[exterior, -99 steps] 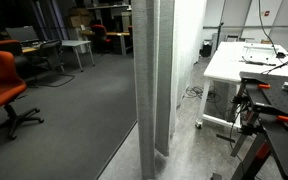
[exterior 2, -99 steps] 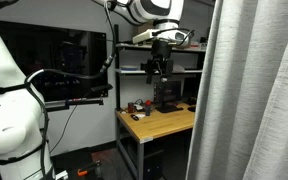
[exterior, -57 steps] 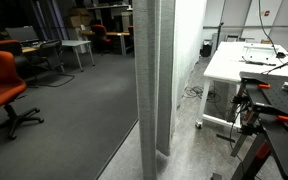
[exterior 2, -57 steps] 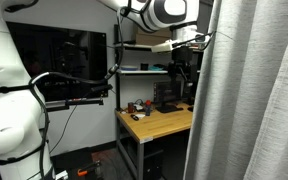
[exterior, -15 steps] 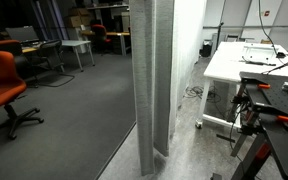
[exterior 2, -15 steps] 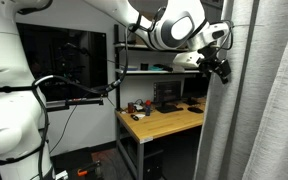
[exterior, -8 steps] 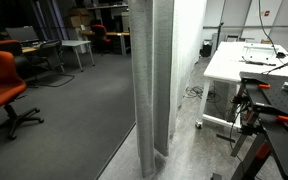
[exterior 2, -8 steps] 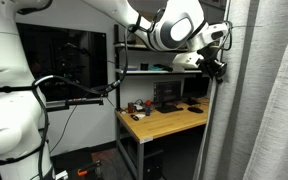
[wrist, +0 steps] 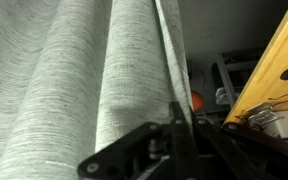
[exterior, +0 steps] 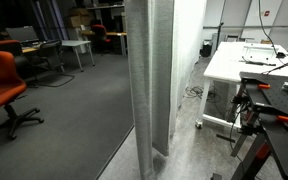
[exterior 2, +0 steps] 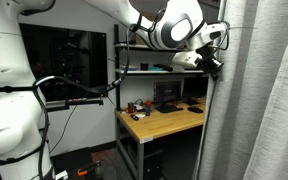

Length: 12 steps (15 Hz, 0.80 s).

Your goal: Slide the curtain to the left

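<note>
Fabric fills most of the wrist view: the curtain (wrist: 74,80) hangs in broad, finely woven grey-white folds, and its leading edge runs straight down into the gripper (wrist: 179,114). The dark fingers there are drawn together into one narrow bar with the hem pinched between them, so the gripper is clenched on the curtain's edge. A wooden bench (wrist: 274,60) shows beyond the curtain, on the far side of that edge.

In an exterior view the curtain (exterior 2: 264,100) is a tall pleated wall. The gripper (exterior 2: 216,64) sits high up, touching its free edge, at the end of the white arm (exterior 2: 174,25). The bench (exterior 2: 169,122) stands lower, beside the curtain, with dark shelving behind it. How the fingers stand is too small to read here.

In an exterior view the curtain (exterior: 150,80) appears from its other face, as a narrow gathered column reaching the carpet. No arm or gripper shows on this side. An orange chair (exterior: 2,80) stands well apart from the curtain, and a white table (exterior: 234,65) lies near it on the opposite side.
</note>
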Each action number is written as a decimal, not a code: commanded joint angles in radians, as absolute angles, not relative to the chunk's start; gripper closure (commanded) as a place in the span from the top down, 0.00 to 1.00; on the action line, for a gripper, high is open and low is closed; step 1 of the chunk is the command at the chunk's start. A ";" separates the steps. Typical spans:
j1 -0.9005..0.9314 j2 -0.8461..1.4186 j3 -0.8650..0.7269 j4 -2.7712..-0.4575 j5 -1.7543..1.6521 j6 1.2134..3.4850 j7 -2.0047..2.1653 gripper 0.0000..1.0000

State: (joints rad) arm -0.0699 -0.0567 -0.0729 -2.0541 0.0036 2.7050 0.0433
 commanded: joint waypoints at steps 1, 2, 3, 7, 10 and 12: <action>-0.040 -0.025 -0.039 -1.996 0.015 2.674 0.052 0.01; -0.029 -0.027 -0.026 -1.997 0.013 2.669 0.050 0.01; -0.016 -0.033 -0.011 -2.002 0.011 2.665 0.045 0.01; 0.045 -0.083 0.052 -2.044 0.025 2.651 0.014 0.01; 0.087 -0.110 0.091 -2.045 0.034 2.612 0.005 0.01; 0.111 -0.125 0.114 -2.037 0.029 2.580 0.002 0.01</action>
State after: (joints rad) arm 0.0799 -0.0894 0.0932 -2.0356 0.0052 2.6417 0.0326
